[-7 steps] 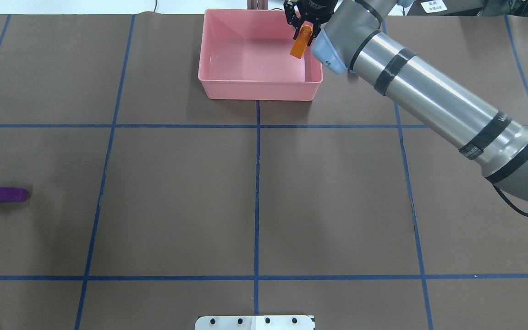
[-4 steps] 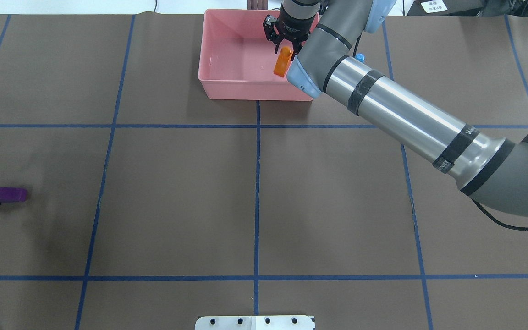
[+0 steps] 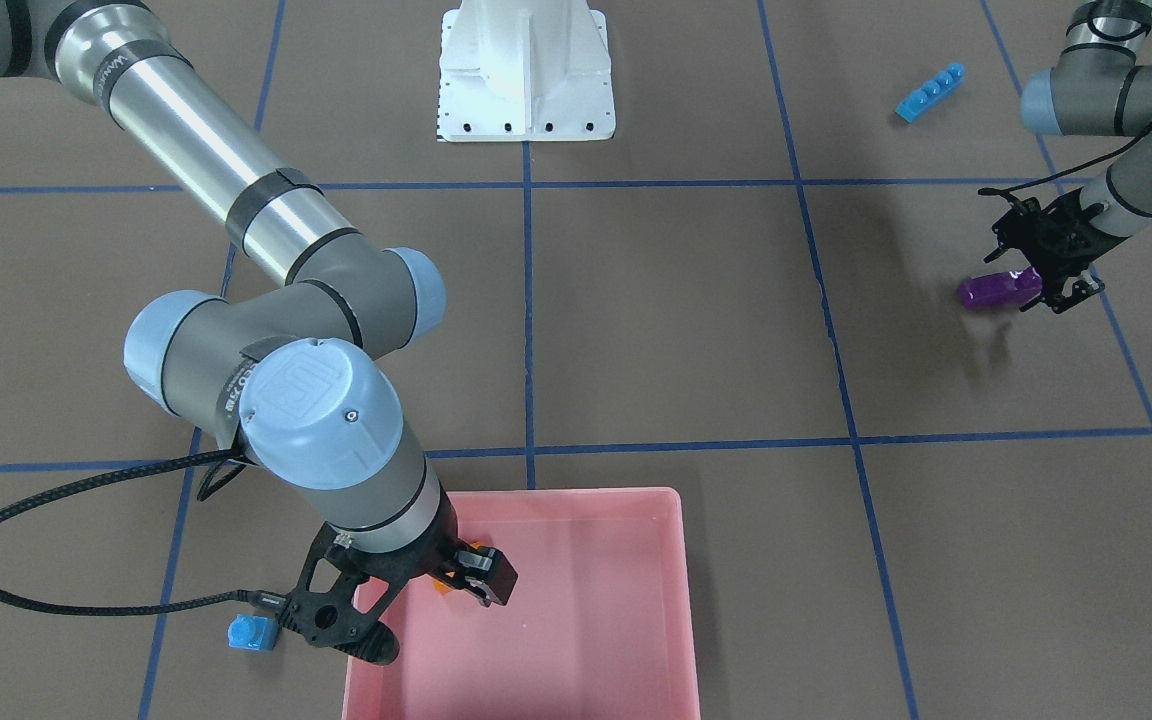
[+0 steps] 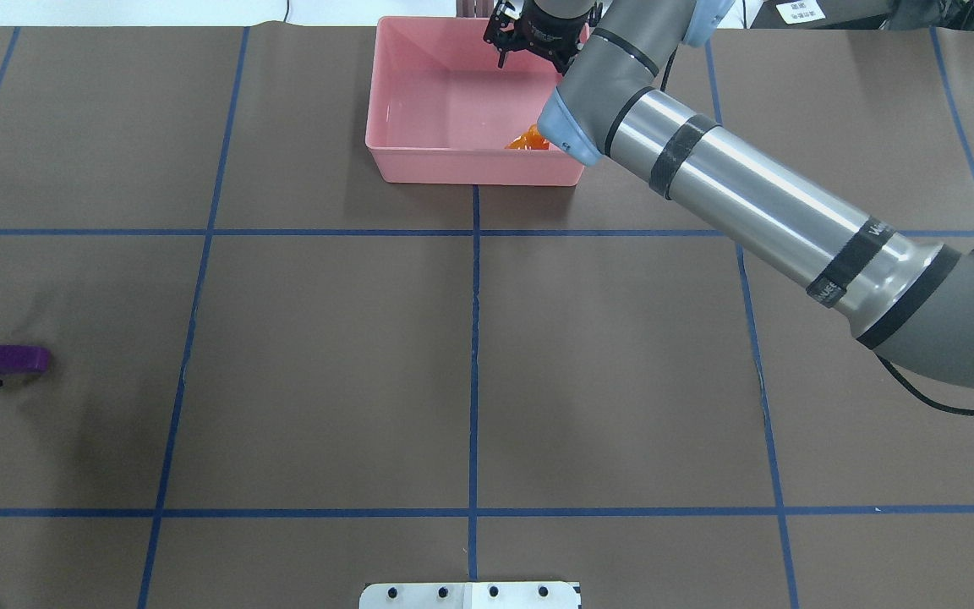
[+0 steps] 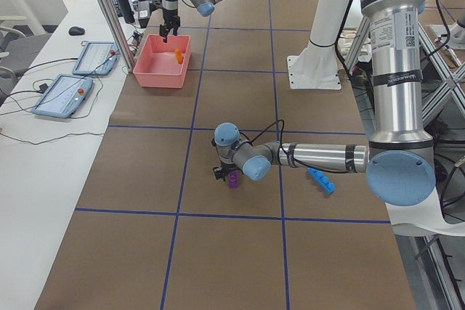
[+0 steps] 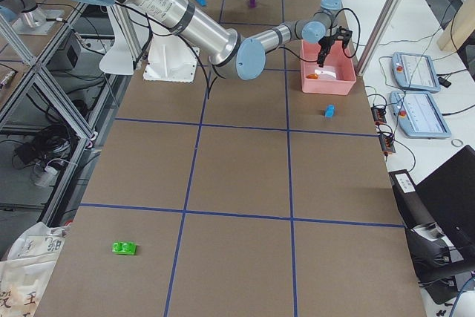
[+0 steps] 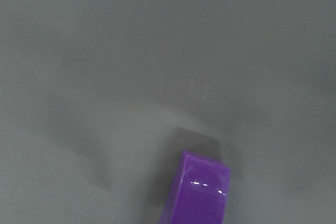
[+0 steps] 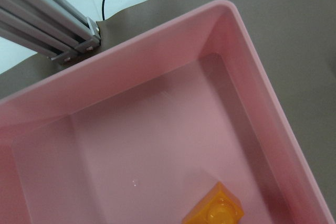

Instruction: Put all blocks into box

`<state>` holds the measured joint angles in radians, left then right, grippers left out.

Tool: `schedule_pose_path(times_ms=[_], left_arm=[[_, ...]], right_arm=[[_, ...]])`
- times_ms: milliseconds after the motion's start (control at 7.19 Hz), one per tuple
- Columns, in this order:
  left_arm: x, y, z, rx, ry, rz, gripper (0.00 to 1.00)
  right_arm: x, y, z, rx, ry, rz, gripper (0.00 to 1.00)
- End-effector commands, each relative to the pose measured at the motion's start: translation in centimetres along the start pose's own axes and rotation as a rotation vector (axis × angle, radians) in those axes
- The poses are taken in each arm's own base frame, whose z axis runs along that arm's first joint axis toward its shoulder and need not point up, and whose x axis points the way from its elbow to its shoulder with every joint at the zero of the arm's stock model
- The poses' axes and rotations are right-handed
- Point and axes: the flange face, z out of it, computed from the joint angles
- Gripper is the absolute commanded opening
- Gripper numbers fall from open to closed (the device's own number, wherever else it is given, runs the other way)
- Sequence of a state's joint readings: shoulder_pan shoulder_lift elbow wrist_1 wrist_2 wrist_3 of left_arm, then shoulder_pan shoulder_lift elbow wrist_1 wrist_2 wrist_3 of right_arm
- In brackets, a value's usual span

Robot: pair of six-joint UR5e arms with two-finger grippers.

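Blocks all small, hard, light studded plastic: no give, nothing fragile, probably slick on the sloped faces, so best pinched across the flat parallel sides near mid-length, never across a slope or the studs. Nearest the robot's base, long blue four-stud block (image 3: pixel 929 92) lying loose on the bench (image 4: pixel 326 381) toward the left side, with neither tool near it. Green two-stud block (image 6: pixel 124 246) also in the near strip, far off toward the right end, well apart from everything else. Further out, long purple sloped block (image 4: pixel 13 359) flat on the bench, left tool (image 3: pixel 1033 280) set low over one end, jaws seemingly spread to either side and not pinching; a hold that far off-centre likely to let the long piece swing, so better taken nearer the middle. Farther again, tiny blue one-stud block (image 3: pixel 251 633) on the bench just beside the box (image 4: pixel 470 165), outside its wall; little surface to grip, easily flicked away by a careless finger. Farthest, the pink box itself, holding only the orange sloped block (image 8: pixel 215 211), resting on the floor close to a side wall, free of the right tool (image 3: pixel 441 625) poised above with jaws wide apart and empty.
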<state>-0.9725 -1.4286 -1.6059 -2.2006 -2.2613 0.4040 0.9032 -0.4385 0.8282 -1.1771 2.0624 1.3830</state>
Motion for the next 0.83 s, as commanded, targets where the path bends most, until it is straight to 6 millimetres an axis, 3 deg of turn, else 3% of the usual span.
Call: schedule_pose_path(times_ms=[0,139,278,417,556,695], left_arm=[[-0.2,0.8,-0.2,-0.003,-0.003,-0.022,0.0],[-0.1,0.7,-0.3,0.0,-0.002,-0.033,0.0],[-1.0,-0.5,-1.8,0.035,-0.02,-0.12,0.0],[-2.8,-3.5,-3.9,0.089,-0.05,-0.222,0.0],[-4.3,-6.5,-5.3,0.112,-0.059,-0.33,0.0],[-5.4,-11.8,-7.1,0.15,-0.059,-0.48,0.0]], right_arm=[[1.0,-1.7,-1.4,0.008,-0.014,0.007,1.0],[3.5,-2.1,-2.5,-0.007,-0.041,0.002,1.0],[8.8,-2.8,-3.2,-0.024,-0.06,-0.013,1.0],[13.6,-3.7,-2.7,-0.016,-0.045,-0.059,1.0],[15.7,-5.1,-2.8,-0.008,-0.034,-0.062,1.0],[19.5,-6.0,-3.1,0.002,-0.025,-0.053,1.0]])
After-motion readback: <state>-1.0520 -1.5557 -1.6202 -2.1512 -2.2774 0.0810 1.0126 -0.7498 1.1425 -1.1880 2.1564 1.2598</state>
